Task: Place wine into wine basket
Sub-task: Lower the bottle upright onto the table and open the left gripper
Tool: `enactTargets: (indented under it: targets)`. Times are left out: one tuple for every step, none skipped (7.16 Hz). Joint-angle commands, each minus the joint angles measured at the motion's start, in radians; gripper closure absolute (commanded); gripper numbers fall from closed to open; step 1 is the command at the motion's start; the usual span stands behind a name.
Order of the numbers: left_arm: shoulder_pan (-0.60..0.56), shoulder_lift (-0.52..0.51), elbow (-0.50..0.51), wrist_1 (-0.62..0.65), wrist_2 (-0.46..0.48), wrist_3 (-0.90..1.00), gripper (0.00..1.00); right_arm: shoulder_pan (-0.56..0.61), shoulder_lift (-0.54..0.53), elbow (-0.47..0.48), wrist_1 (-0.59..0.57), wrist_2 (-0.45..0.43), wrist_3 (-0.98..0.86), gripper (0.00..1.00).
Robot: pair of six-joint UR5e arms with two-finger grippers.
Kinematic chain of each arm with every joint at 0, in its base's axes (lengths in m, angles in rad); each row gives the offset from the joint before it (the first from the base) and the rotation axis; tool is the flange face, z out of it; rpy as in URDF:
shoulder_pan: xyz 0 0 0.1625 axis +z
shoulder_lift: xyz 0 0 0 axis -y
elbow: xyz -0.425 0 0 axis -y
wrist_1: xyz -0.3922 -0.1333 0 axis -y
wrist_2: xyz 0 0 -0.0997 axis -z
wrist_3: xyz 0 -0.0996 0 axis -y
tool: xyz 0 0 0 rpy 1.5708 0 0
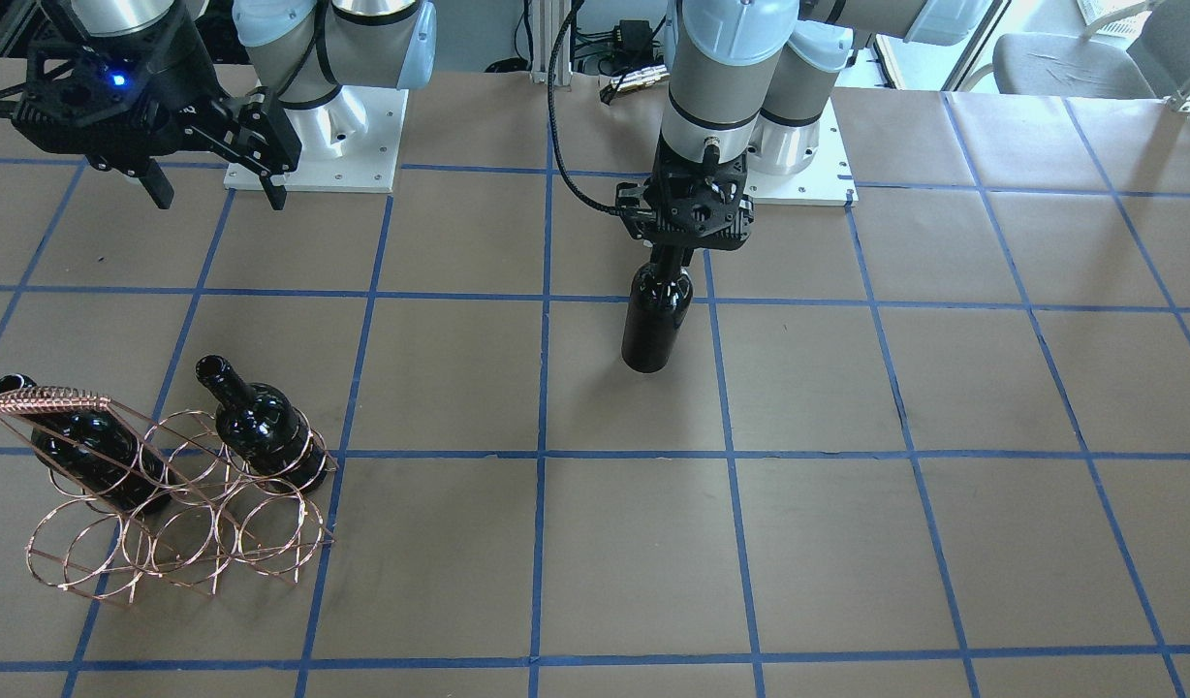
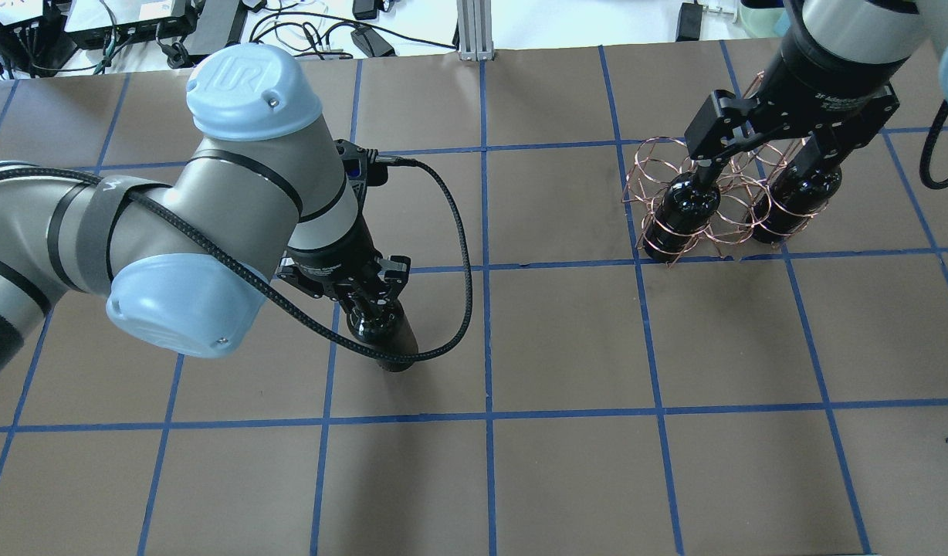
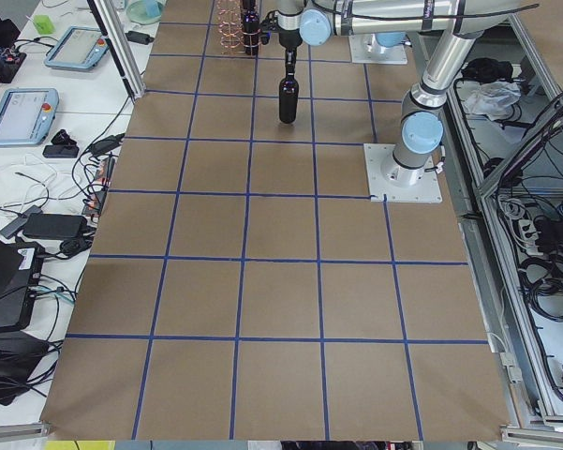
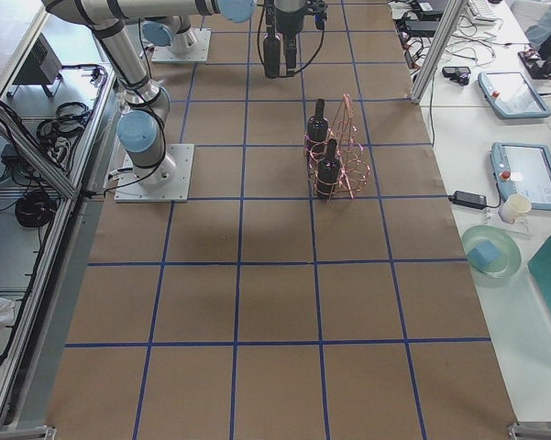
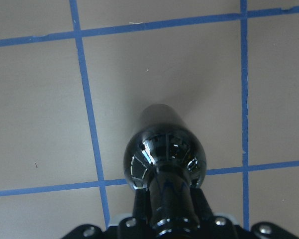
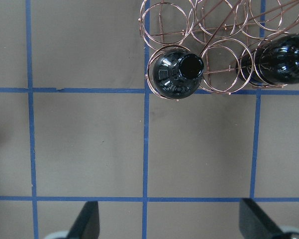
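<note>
My left gripper (image 1: 669, 254) is shut on the neck of a near-black wine bottle (image 1: 657, 320), which hangs upright near the table's middle. I cannot tell whether its base touches the paper. It also shows in the overhead view (image 2: 383, 333) and the left wrist view (image 5: 164, 154). The copper wire wine basket (image 1: 43, 399) stands far off on my right side and holds two look-alike bottles (image 1: 81, 438) (image 1: 263, 424) in its end rings. The middle rings are empty. My right gripper (image 1: 217, 194) is open and empty, high above the table beside the basket (image 6: 214, 30).
The table is brown paper with a blue tape grid. Both arm bases (image 1: 314, 145) (image 1: 798, 145) are bolted at the robot's edge. Cables and tablets lie beyond the table edges (image 3: 75, 42).
</note>
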Motion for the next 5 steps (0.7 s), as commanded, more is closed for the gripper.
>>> enactTargets:
  targets:
    - [-0.001, 0.003, -0.016, -0.008, -0.005, 0.002, 1.00, 0.000, -0.001, -0.001, 0.000, 0.000, 0.000, 0.00]
    - [-0.003, 0.002, -0.016, -0.008, -0.003, 0.002, 1.00, 0.000, -0.001, 0.000, 0.000, 0.000, 0.000, 0.00]
    - [-0.003, 0.003, -0.017, -0.011, -0.023, 0.000, 1.00, 0.000, -0.001, 0.000, 0.000, 0.000, 0.000, 0.00]
    - [-0.003, 0.003, -0.017, -0.028, -0.037, 0.000, 1.00, 0.000, -0.001, 0.000, 0.000, 0.000, 0.000, 0.00]
    - [-0.003, -0.003, -0.019, -0.034, -0.040, 0.000, 1.00, 0.000, -0.001, 0.000, 0.000, 0.000, 0.000, 0.00]
